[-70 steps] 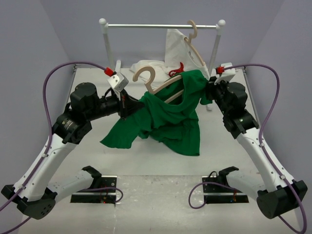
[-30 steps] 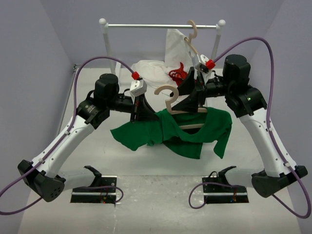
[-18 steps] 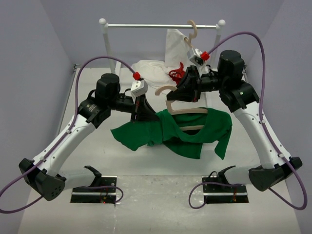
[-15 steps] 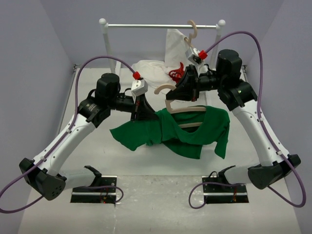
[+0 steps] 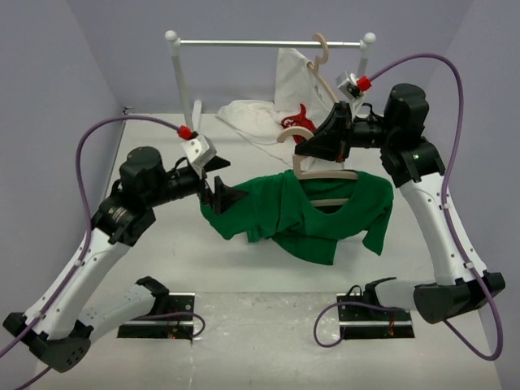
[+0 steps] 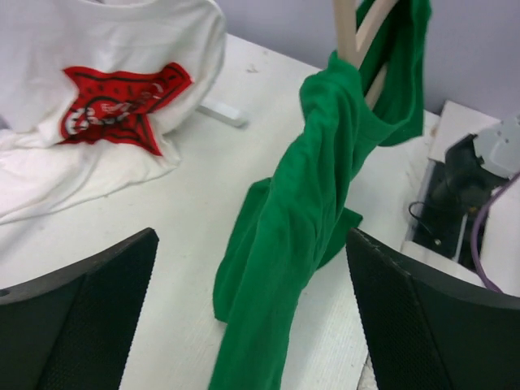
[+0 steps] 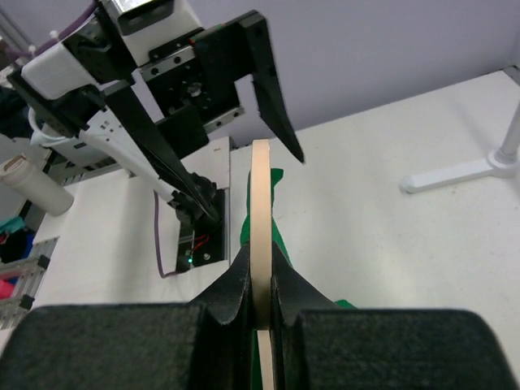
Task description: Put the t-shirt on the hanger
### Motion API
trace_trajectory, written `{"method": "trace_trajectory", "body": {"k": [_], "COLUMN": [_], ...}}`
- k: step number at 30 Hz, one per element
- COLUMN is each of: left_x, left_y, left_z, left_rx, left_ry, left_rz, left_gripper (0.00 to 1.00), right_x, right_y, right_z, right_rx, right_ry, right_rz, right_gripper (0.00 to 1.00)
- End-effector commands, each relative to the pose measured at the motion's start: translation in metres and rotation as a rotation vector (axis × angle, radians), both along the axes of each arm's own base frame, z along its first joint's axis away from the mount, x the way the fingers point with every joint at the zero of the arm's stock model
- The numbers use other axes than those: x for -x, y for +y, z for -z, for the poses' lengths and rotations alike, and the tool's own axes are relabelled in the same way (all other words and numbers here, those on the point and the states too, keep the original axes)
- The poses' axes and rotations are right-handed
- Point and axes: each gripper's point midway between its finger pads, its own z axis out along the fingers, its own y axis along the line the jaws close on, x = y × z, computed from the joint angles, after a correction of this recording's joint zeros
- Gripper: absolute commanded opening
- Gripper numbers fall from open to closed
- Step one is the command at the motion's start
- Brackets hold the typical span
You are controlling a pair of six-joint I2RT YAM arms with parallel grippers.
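Observation:
The green t-shirt (image 5: 284,213) hangs draped over the pale wooden hanger (image 5: 329,174), held above the table. My right gripper (image 5: 305,153) is shut on the hanger just below its hook; in the right wrist view the wooden hanger (image 7: 260,195) stands edge-on between the pressed jaws of the right gripper (image 7: 260,280). My left gripper (image 5: 230,184) is open, just left of the shirt's hanging left sleeve. From the left wrist, the t-shirt (image 6: 313,203) dangles between the wide-apart fingers (image 6: 89,313) of the left gripper (image 6: 252,244) without touching them.
A white t-shirt with a red print (image 5: 258,116) lies on the table at the back, and shows as the printed shirt (image 6: 122,89) in the left wrist view. The clothes rail (image 5: 268,43) carries another hanger (image 5: 322,63) with a white garment. A rail foot (image 7: 463,172) lies right.
My left gripper has opened, let go of the green sleeve and drawn back to the left. The right arm has carried the hanger and shirt slightly up and right.

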Motion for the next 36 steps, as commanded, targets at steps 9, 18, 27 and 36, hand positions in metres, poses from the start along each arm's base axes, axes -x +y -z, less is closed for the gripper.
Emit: {"method": "trace_trajectory", "body": {"k": [9, 18, 27, 36], "left_x": [-0.025, -0.016, -0.015, -0.019], "left_y": [0.044, 0.024, 0.032, 0.07], "left_z": [0.008, 0.026, 0.025, 0.002], "left_rx": [0.037, 0.015, 0.019, 0.082], "left_ry": [-0.048, -0.01, -0.015, -0.051], "left_rz": [-0.327, -0.192, -0.23, -0.452], "left_gripper": [0.66, 0.46, 0.64, 0.97], "right_x": [0.028, 0.031, 0.023, 0.006], "right_y": [-0.041, -0.049, -0.052, -0.057], "right_z": [-0.057, -0.065, -0.066, -0.063], "right_rx": [-0.068, -0.075, -0.076, -0.061], "right_ry": [-0.168, -0.176, -0.173, -0.162], "right_rz": [0.145, 0.178, 0.213, 0.289], "right_gripper": [0.0, 0.0, 0.0, 0.0]}}
